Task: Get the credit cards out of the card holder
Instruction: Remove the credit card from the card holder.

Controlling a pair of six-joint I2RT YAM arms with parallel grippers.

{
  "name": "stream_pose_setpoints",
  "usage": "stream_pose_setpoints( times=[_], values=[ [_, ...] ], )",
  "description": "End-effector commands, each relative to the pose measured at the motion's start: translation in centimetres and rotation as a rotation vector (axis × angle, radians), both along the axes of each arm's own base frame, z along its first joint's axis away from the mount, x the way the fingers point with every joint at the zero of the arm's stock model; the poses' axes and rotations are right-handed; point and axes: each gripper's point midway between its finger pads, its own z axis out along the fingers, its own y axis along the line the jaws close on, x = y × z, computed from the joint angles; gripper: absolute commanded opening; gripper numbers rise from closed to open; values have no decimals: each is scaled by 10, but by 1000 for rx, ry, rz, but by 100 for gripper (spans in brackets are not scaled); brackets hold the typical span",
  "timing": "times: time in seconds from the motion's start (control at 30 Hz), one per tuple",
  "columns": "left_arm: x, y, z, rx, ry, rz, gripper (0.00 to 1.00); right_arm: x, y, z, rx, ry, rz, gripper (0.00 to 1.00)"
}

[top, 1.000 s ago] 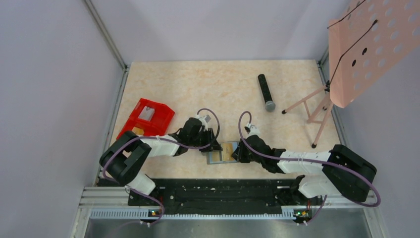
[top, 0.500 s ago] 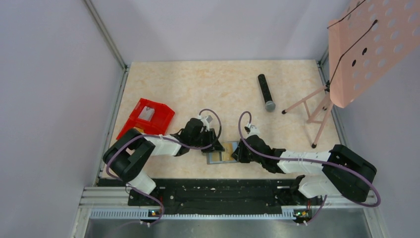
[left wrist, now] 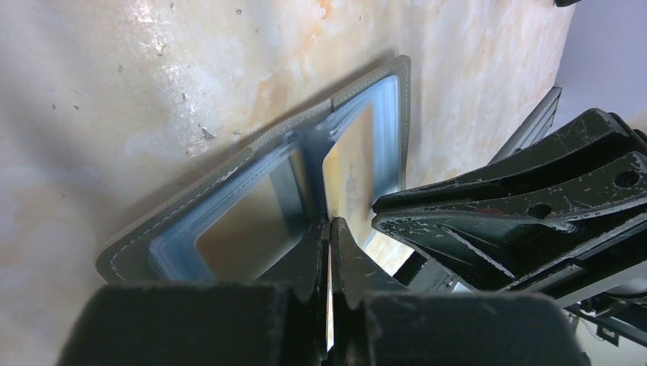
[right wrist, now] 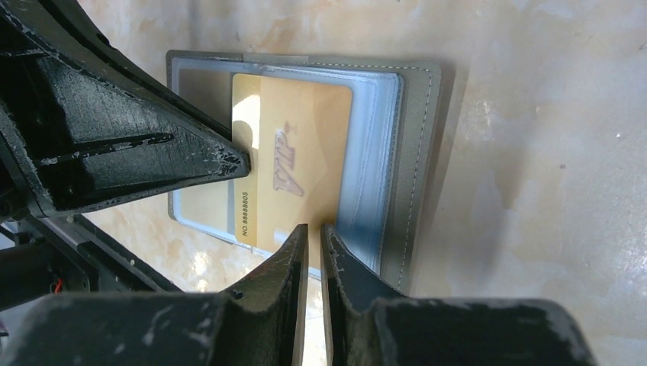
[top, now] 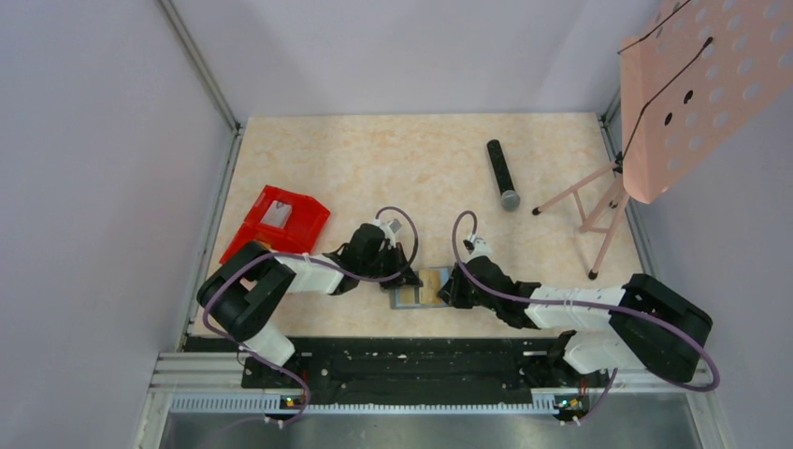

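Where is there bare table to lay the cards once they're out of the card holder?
The widest bare table is the far middle, between the red bin and the microphone. A smaller patch lies between the microphone and the right arm. Crowded at the near edge, where the left gripper and right gripper meet at the card holder.
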Motion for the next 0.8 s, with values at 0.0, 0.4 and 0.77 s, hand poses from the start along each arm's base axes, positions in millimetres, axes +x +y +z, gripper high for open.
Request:
stream_pose_setpoints(
  times=[0.0, 0.4, 0.77],
  values=[
    [-3, -4, 8, -24, -5, -15, 0, -3, -11, -6, -14, 11, -19, 11],
    [2, 14, 17, 38, -41, -22, 0, -4, -11, -6, -13, 13, -18, 11],
    [7, 36, 25, 109, -52, 7, 0, -4, -7, 3, 6, -8, 9, 11]
  ],
)
